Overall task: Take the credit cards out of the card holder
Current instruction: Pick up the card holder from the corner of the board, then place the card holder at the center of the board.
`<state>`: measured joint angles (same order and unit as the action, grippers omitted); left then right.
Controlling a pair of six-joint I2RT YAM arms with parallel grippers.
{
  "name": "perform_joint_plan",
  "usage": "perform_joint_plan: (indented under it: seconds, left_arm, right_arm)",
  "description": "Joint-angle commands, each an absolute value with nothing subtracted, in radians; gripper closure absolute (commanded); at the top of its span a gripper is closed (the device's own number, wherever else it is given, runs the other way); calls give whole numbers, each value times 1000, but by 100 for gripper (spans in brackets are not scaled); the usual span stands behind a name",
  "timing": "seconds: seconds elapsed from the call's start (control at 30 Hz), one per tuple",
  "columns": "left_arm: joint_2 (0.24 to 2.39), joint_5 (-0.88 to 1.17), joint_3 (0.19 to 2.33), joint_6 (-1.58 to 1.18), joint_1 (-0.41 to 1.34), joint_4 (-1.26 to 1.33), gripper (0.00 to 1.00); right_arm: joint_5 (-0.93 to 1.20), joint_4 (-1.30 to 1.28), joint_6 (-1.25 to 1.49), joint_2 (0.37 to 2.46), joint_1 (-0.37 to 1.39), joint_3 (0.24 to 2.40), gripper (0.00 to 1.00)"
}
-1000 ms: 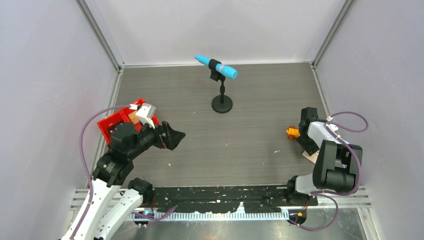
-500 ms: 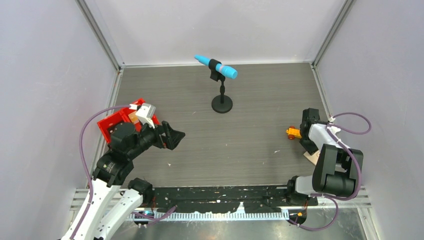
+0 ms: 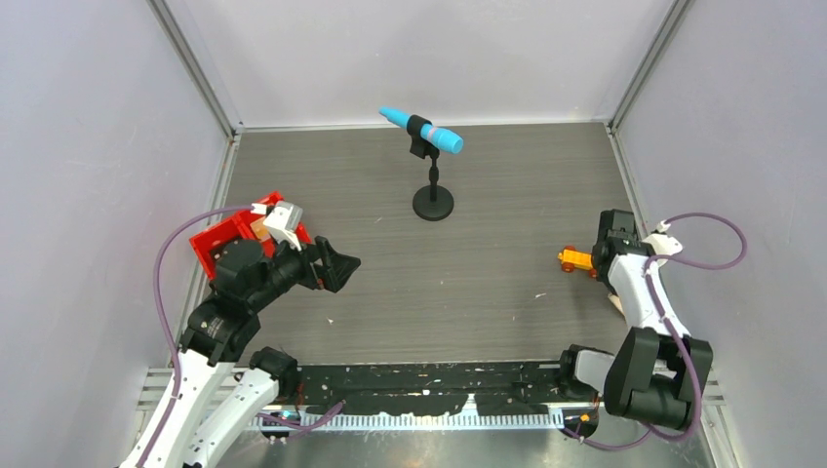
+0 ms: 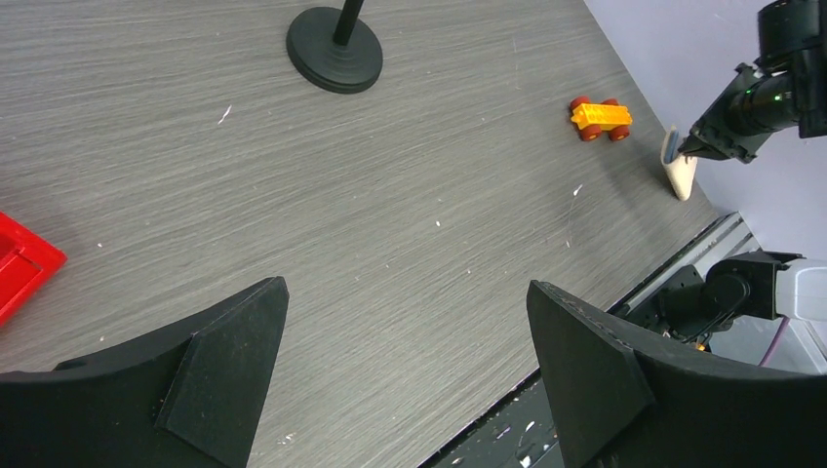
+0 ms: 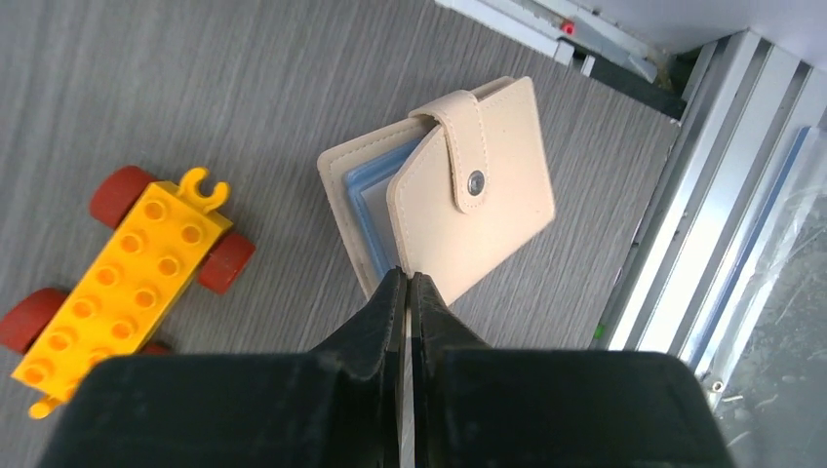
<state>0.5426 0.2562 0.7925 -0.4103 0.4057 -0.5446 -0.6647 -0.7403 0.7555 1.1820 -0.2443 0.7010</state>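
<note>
The card holder (image 5: 488, 195) is a tan snap-tab wallet lying near the table's right front corner, its cover slightly raised over blue-grey plastic sleeves (image 5: 375, 210). My right gripper (image 5: 405, 278) is shut on the near edge of that cover. In the left wrist view the card holder (image 4: 679, 171) stands tipped up under the right gripper (image 4: 686, 148). The credit cards are hidden inside. My left gripper (image 4: 405, 283) hovers open and holding nothing over the left of the table, also seen from above (image 3: 341, 268).
An orange-yellow toy brick car (image 3: 575, 259) (image 5: 127, 273) sits just left of the holder. A blue microphone on a black stand (image 3: 432, 200) is at mid-back. A red tray (image 3: 219, 244) lies behind the left arm. The metal table rail (image 5: 683, 195) runs right beside the holder.
The right gripper's jaws have closed onto the holder's cover, and the right arm has risen a little. The left arm has not moved.
</note>
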Motion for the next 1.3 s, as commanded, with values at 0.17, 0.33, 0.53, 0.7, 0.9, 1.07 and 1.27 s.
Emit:
perform_joint_plan:
  seconds: [0.17, 0.33, 0.53, 0.7, 0.9, 1.07, 1.27]
  left_arm:
    - [533, 245, 793, -393, 410, -534, 3]
    - [522, 227, 793, -389, 410, -540, 3]
    - [520, 196, 800, -388, 410, -561, 4]
    - [547, 178, 820, -416, 410, -603, 4]
    - [584, 198, 821, -477, 410, -689, 7]
    - [568, 199, 797, -504, 410, -720, 8]
    - [576, 227, 769, -529, 410, -713, 9]
  right_arm:
    - [-749, -824, 677, 1002, -234, 857, 95]
    - [-724, -822, 584, 905, -188, 961, 95]
    - [-611, -692, 411, 811, 51, 990, 95]
    - [-496, -634, 347, 819, 282, 967, 95]
    - [-418, -595, 322, 912, 623, 871, 95]
    - [-497, -500, 343, 1080, 970, 816, 95]
    - [-675, -488, 330, 1423, 1302, 890, 95]
